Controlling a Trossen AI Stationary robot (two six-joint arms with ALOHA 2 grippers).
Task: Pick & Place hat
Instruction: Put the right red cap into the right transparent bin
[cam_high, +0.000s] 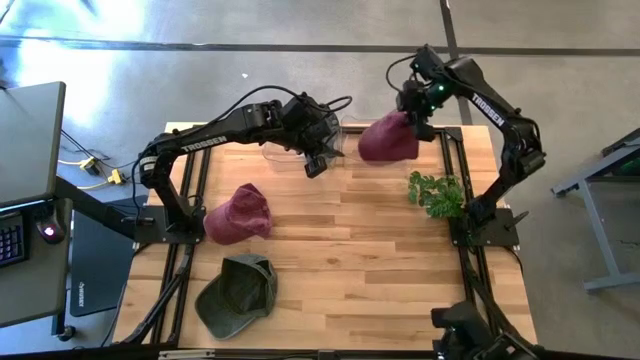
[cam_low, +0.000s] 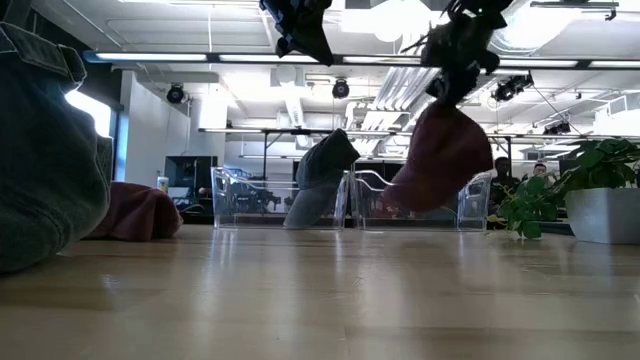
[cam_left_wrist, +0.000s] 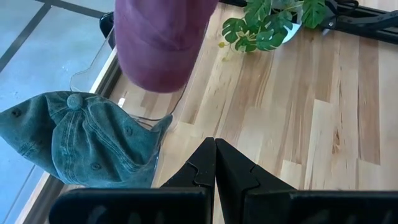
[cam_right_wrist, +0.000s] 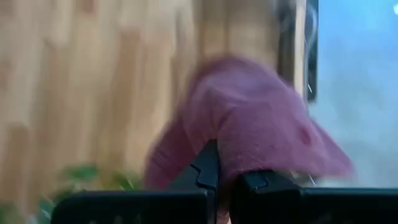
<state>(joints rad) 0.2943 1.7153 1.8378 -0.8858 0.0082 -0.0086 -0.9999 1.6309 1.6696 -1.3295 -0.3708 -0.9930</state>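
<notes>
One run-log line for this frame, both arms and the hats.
right tool: shut on maroon hat, lifted over clear bin | left tool: shut, empty, above table | green hat: in bin

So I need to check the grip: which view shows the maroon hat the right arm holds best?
The low view: the maroon hat hangs whole from the right gripper, clear of the table. The high view shows its top, the left wrist view its lower part, the right wrist view a blur.
</notes>
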